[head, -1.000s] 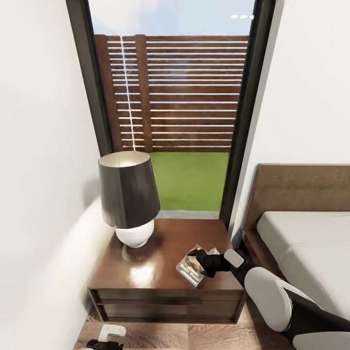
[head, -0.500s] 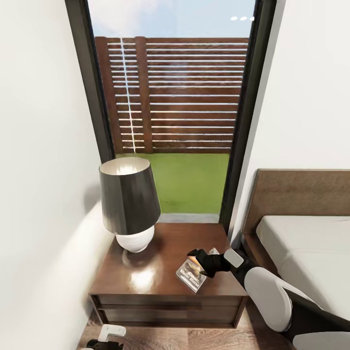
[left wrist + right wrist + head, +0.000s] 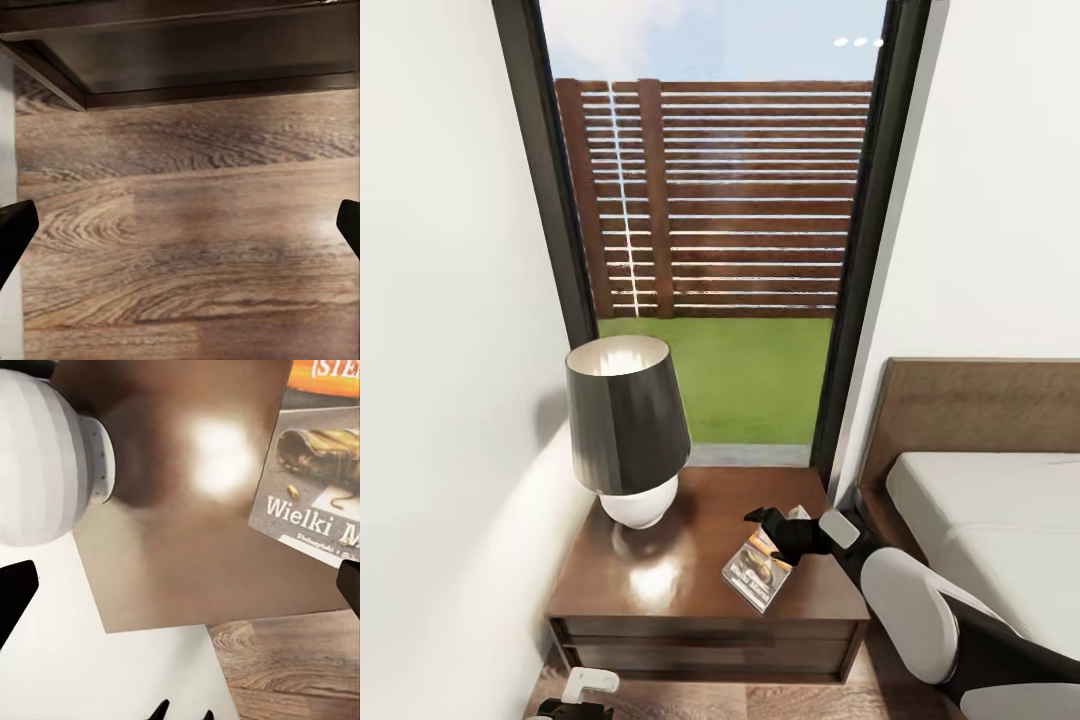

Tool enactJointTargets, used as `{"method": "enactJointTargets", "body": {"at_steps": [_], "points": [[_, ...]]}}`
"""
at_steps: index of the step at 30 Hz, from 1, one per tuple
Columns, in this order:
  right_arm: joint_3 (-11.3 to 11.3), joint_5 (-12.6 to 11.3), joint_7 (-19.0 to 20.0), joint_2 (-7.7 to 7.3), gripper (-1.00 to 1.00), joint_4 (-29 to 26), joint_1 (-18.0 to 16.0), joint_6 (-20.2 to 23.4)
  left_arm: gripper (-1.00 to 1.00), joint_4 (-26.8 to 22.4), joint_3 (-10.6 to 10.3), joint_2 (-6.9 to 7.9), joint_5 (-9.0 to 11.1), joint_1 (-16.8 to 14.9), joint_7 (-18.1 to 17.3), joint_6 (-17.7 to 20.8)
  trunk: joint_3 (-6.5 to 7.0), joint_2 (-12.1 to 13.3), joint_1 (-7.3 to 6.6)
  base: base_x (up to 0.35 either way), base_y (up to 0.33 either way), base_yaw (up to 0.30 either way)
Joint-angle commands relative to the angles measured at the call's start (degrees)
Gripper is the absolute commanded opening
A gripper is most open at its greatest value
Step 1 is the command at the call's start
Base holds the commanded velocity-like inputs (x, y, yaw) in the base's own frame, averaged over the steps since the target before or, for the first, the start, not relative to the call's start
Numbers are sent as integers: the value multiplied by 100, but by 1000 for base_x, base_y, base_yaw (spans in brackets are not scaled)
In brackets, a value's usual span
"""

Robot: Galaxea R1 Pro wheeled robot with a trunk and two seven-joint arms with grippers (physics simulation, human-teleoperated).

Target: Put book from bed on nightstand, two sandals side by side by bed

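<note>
The book (image 3: 757,572) is being left flat on the nightstand (image 3: 660,585), lower centre of the head view; the right gripper (image 3: 768,530), jaws spread and empty, is being held just above it. The sandals are judged next.

My right gripper (image 3: 768,522) hovers over the book (image 3: 757,570) lying flat on the nightstand (image 3: 660,580), beside the lamp (image 3: 625,425) and bed (image 3: 980,520).

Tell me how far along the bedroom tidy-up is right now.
Done, it seems: the book lies flat on the nightstand beside the lamp. In hand: nothing; the right claw hovers open above the book, the left claw is open over the floor. Left: the sandals, unseen here.
</note>
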Motion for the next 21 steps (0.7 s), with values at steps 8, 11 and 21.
{"method": "enactJointTargets", "body": {"at_steps": [8, 11, 21], "points": [[-5, 34, 26, 7, 100, -44, 0, 24, 100, -16, -51, 6, 56, -1, 27, 32, 138, 320, -177, 0, 0, 0], [-4, 33, 23, 7, 100, -47, 0, 22, 100, -16, -53, 5, 56, -1, 27, 32, 192, 440, -243, 0, 0, 0], [-8, 33, 18, 11, 100, -55, 0, 16, 100, -10, -50, 6, 56, -1, 30, 32, 372, 841, -463, 0, 0, 0]]}}
